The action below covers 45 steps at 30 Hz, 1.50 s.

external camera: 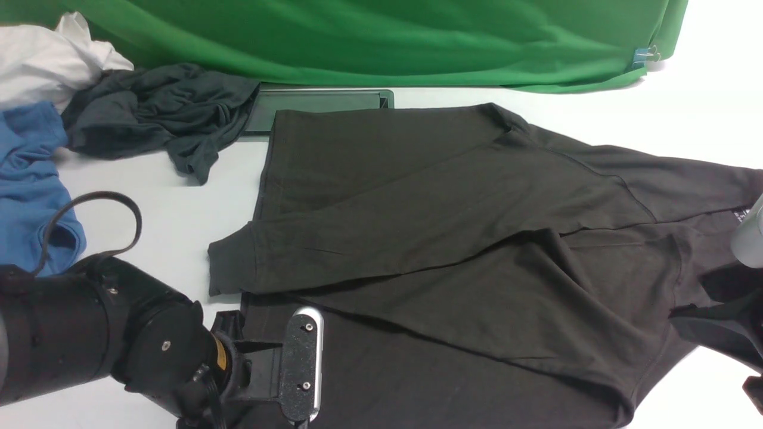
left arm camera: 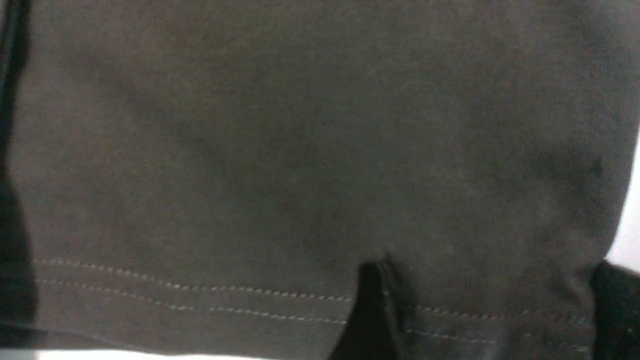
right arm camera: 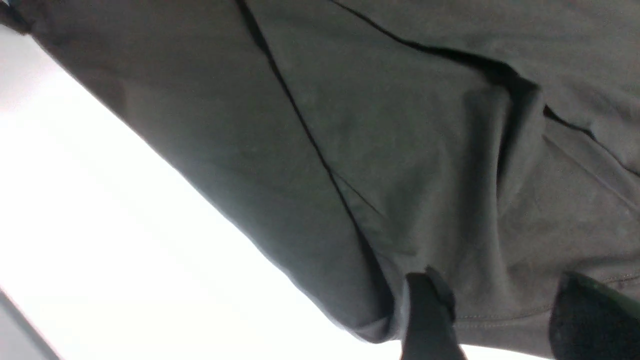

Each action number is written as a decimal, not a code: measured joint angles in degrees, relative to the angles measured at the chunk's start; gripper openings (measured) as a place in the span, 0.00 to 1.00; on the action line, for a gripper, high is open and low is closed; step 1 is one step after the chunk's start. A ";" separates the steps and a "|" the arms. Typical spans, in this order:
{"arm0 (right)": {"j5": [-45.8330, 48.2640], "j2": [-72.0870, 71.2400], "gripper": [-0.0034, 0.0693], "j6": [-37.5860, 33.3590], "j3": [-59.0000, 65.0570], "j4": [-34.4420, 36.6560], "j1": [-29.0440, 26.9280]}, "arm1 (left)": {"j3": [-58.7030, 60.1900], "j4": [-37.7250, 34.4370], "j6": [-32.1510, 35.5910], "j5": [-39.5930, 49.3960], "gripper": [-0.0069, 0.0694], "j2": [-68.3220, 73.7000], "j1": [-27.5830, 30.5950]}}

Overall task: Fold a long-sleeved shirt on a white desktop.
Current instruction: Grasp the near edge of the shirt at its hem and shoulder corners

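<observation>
The long-sleeved shirt (external camera: 429, 238), dark brown-black, lies spread across the white desktop (external camera: 179, 208) with both sleeves folded over its body. My left gripper (left arm camera: 492, 310) is low at the shirt's near left corner. It is open, its fingers (left arm camera: 375, 315) standing wide apart over the stitched hem (left arm camera: 200, 295). My right gripper (right arm camera: 505, 320) is at the shirt's right end. It is open too, with the stitched edge of the cloth lying between its fingers (right arm camera: 425, 320). In the front view the right arm (external camera: 748, 232) shows only at the frame's edge.
A crumpled dark grey-teal garment (external camera: 161, 113), a blue shirt (external camera: 30, 179) and a white cloth (external camera: 47, 59) lie at the back left. A grey hatch (external camera: 322, 101) sits behind the shirt, under the green backdrop (external camera: 381, 42). A black cable (external camera: 101, 202) loops above my left arm.
</observation>
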 joint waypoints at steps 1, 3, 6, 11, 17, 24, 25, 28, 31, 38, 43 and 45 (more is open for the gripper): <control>0.00 0.00 0.50 0.00 0.00 0.00 0.00 | 0.00 -0.12 0.00 0.12 0.72 0.19 0.00; -0.07 0.00 0.50 -0.14 0.00 0.00 0.00 | 0.00 -0.22 0.00 0.60 0.70 0.57 0.00; -0.44 0.00 0.50 -0.14 0.00 0.05 0.00 | -0.33 -0.23 -0.51 1.11 0.67 1.59 0.00; -0.65 0.00 0.50 -0.33 0.00 0.05 0.00 | -0.58 -0.17 -3.94 1.77 0.52 2.10 0.00; -0.85 0.00 0.50 -0.49 0.00 0.05 0.00 | -3.35 2.15 -7.74 1.12 0.16 2.10 0.00; -2.08 0.00 0.50 -0.49 0.00 0.05 0.00 | -11.01 2.46 -24.05 10.48 0.16 -1.58 0.00; -2.36 0.00 0.50 -0.49 0.00 0.05 0.00 | -11.64 2.46 -25.76 11.86 0.16 -2.51 0.00; -2.60 0.00 0.50 -0.19 0.00 0.05 0.00 | -12.25 1.19 -26.11 16.15 0.16 -5.28 0.00; -2.46 0.06 0.50 0.35 0.00 0.05 0.00 | -12.35 -0.45 -24.25 19.89 0.16 -8.60 0.00; -2.00 4.17 0.51 -3.56 0.00 0.11 0.00 | -12.35 -1.78 -23.73 24.66 0.16 -14.39 0.00; -2.73 13.06 0.64 -12.40 0.00 -0.02 0.00 | -12.35 -1.78 -24.45 26.12 0.16 -16.54 0.00; -3.68 16.32 0.70 -16.16 0.00 -0.79 0.00 | -12.35 -1.78 -25.24 26.12 0.16 -17.02 0.00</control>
